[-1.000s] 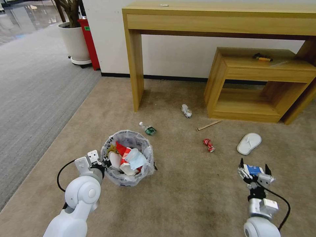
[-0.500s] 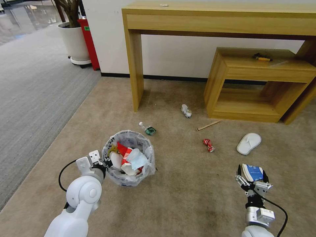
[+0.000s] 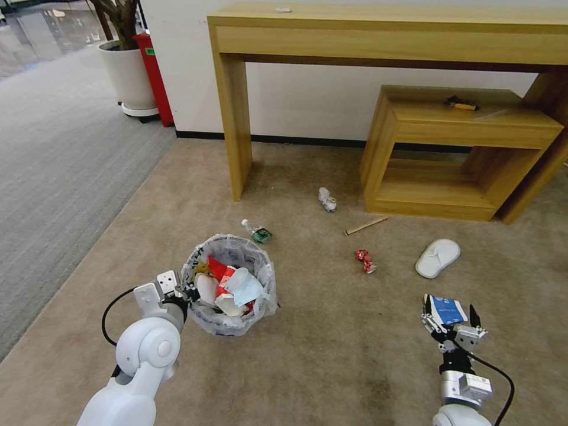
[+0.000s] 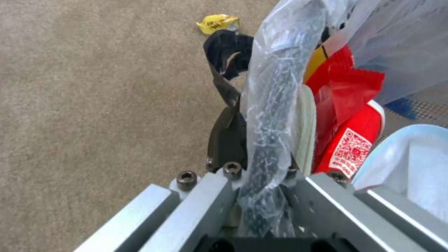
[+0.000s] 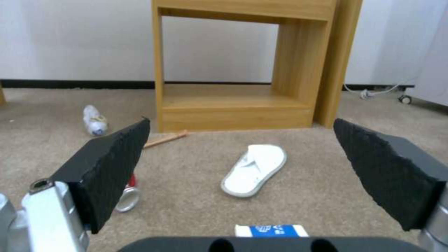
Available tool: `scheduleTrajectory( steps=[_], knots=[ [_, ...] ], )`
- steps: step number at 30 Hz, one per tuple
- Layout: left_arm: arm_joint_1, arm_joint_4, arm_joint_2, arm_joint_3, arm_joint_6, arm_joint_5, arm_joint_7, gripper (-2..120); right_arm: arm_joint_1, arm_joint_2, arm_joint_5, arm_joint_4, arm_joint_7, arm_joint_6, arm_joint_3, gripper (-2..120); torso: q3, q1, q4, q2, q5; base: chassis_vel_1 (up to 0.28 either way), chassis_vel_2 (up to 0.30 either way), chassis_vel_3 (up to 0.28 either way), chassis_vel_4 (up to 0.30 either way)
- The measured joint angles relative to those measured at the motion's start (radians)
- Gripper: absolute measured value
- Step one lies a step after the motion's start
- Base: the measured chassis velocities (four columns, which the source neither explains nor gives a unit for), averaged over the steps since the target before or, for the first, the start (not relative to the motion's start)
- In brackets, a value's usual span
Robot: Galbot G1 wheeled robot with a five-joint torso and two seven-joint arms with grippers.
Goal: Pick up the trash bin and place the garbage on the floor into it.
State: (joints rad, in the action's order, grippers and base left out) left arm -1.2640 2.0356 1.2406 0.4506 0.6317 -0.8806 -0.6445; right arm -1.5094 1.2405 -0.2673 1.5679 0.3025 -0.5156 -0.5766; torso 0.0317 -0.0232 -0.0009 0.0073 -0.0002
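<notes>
While the beige floor lies open between the two arms, its far side is bounded by the wall, a tall wooden console and a low wooden shelf unit, and a grey striped carpet borders it on the robot's left. The left hand is clamped on the bag-lined rim of the trash bin; in the left wrist view the fingers pinch the crinkled plastic rim, with red wrappers and a cup just inside it. The bin sits just beyond and to the right of that hand, already holding litter. The right hand hovers low over the floor with its pads spread wide apart, and a blue-white packet lies below and ahead of the hand. Just ahead of this hand lies a white slipper; ahead and to its left are a crushed red can, a wooden stick and a crumpled white bottle near the shelf unit's foot. A small green-labelled bottle lies just beyond the bin.
</notes>
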Motion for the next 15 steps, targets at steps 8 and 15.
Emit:
scheduleTrajectory(
  steps=[8,15],
  knots=[
    [0.001,-0.006,0.01,-0.005,0.0,0.005,-0.001,0,-0.001,-0.004,-0.008,-0.016,-0.007,-0.015,-0.009,100,0.0,0.0,0.0003,0.0,0.0,-0.02,-0.022,0.031,0.042],
    [0.004,-0.011,0.017,-0.008,0.0,0.009,-0.001,0,0.003,-0.005,-0.009,-0.038,-0.013,-0.031,-0.014,100,0.0,0.0,0.0001,0.0,0.0,-0.139,-0.145,0.143,0.134]
  ],
)
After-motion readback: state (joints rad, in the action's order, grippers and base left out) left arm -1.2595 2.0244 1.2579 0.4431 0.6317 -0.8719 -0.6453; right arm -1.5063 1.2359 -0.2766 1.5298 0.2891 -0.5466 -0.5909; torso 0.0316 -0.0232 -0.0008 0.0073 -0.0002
